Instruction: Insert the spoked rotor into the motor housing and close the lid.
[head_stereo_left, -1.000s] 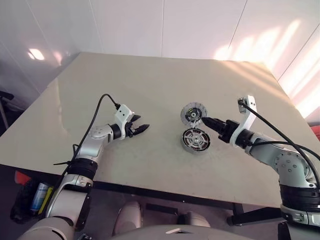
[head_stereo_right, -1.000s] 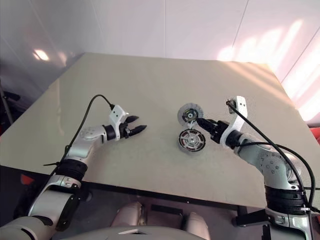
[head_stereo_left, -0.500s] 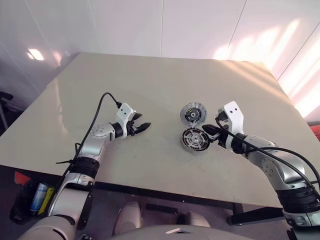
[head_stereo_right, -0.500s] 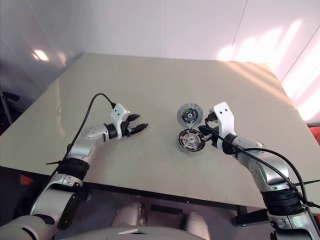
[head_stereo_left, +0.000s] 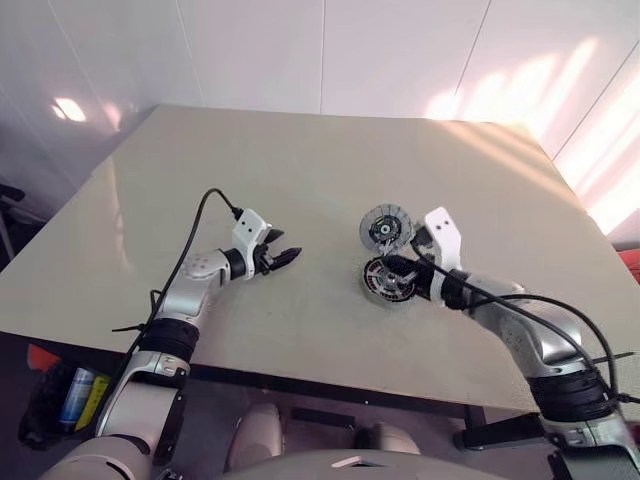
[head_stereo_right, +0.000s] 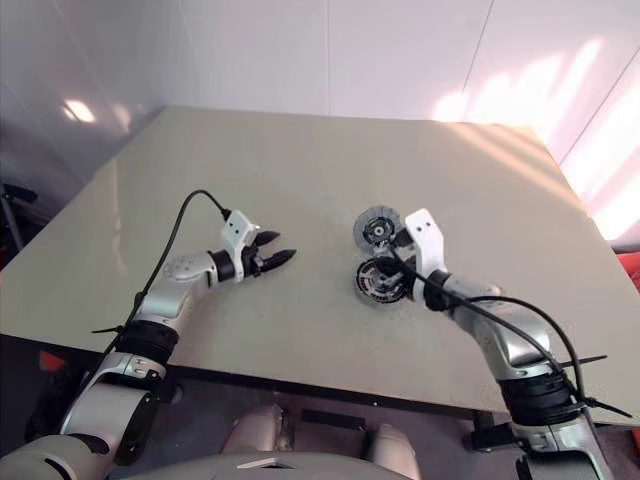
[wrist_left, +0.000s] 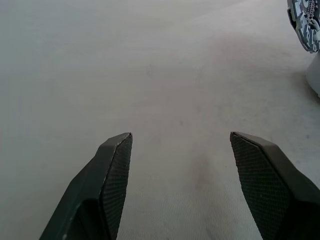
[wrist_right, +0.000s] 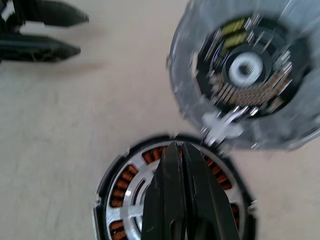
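Warm sunlight is streaking across the far right corner of the table (head_stereo_left: 300, 170) and the wall (head_stereo_left: 400, 50) behind it, while a small bright glare spot is glowing on the wall at left. Soft shadows are falling beneath both arms. In the right wrist view, the lid (wrist_right: 245, 75) is smearing with motion blur, the housing (wrist_right: 150, 200) staying slightly soft.

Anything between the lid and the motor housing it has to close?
Only the right end effector itself: its shut fingers sit over the round copper-wound motor housing. The round grey lid lies beside it; nothing else on the beige table between them.
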